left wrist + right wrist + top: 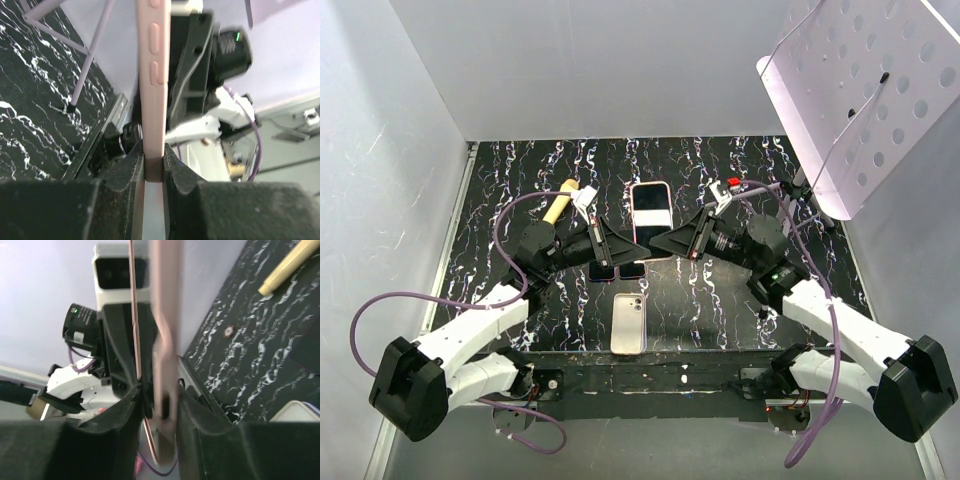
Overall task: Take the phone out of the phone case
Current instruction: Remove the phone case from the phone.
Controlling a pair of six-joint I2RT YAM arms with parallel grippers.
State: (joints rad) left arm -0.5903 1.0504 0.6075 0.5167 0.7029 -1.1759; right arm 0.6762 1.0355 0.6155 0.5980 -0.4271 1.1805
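The phone in its pink case [650, 212] is held above the dark table between both grippers, screen up. My left gripper [618, 241] is shut on the case's left edge. In the left wrist view the pink edge with its side buttons [153, 75] stands clamped between the jaws of that gripper [154, 161]. My right gripper [667, 241] is letting go of the right edge. In the right wrist view the pink case [164, 355] is blurred between the jaws of that gripper [160, 400], with a thin pink rim [133, 315] standing apart from it on the left.
A light-coloured phone or case [629, 323] lies back up near the front edge. A beige stick [560, 203] lies at the back left. A white perforated board [870, 90] on a stand overhangs the back right. Two dark flat pieces [617, 270] lie under the grippers.
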